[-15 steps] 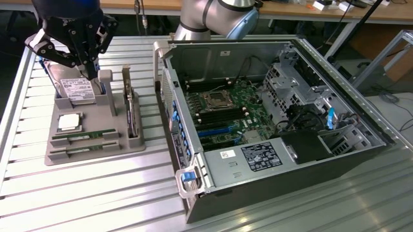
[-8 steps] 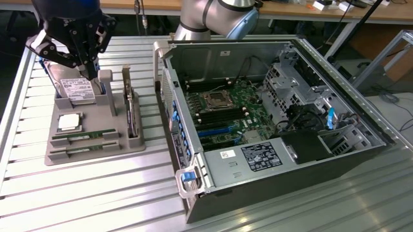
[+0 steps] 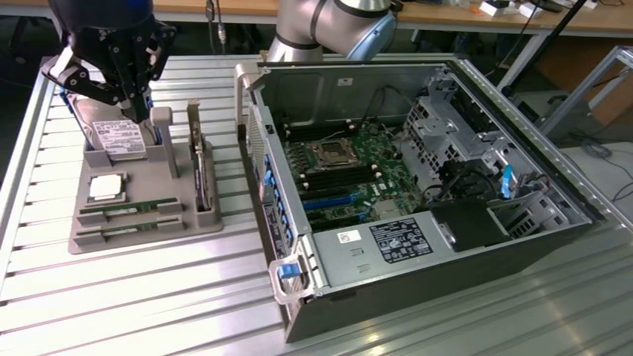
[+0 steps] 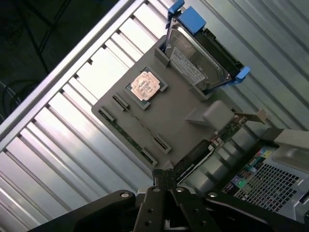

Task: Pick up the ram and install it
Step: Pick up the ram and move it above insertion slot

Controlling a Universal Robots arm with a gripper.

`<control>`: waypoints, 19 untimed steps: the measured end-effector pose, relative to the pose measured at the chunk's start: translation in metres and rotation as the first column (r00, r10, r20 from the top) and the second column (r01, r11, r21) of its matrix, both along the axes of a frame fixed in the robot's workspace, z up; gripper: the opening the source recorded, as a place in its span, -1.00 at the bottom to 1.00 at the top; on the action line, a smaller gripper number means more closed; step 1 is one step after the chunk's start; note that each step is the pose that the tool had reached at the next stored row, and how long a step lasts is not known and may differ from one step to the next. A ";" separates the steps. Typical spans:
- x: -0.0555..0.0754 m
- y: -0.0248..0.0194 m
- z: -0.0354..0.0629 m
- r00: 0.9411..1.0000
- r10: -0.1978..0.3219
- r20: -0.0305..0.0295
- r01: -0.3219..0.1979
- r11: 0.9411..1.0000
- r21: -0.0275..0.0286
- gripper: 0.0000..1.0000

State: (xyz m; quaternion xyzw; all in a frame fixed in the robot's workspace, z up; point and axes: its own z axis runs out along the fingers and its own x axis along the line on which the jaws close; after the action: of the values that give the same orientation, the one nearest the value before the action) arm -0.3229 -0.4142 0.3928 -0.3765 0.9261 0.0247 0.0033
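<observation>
Arm's pincer [image 3: 147, 117] hangs over the far end of the grey holder [image 3: 158, 182], at the exterior view's left. Fingers pressed together, nothing between them. The ram [image 3: 129, 207] lies on edge in a slot at the holder's near end, its twin [image 3: 127, 227] just beside it, nearer still. Both apart from the pincer. Silver processor [image 3: 107, 187] sits just behind them. Open computer case [image 3: 425, 185] stands on the table [image 3: 129, 297], to the right.

Long, narrow, thin green ram [image 3: 129, 205], set on its long edge, seated lengthwise in a slot of the grey holder [image 3: 148, 174] at the exterior view's left. Identical twin ram [image 3: 129, 225] just beside it in the next slot, parallel, not touching. Both level, each end caught between small raised blocks.
</observation>
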 end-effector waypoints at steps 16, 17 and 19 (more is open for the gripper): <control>0.000 0.0000 0.0000 0.981 0.194 0.000 -0.194 0.981 0.000 -0.80; 0.000 0.0000 0.0000 0.977 0.213 0.000 -0.213 0.977 0.000 -0.80; 0.000 0.0000 0.0000 0.971 0.239 0.000 -0.239 0.971 0.000 -0.80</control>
State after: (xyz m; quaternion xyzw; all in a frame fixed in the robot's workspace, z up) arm -0.3228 -0.4142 0.3929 -0.4851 0.8741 0.0249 0.0002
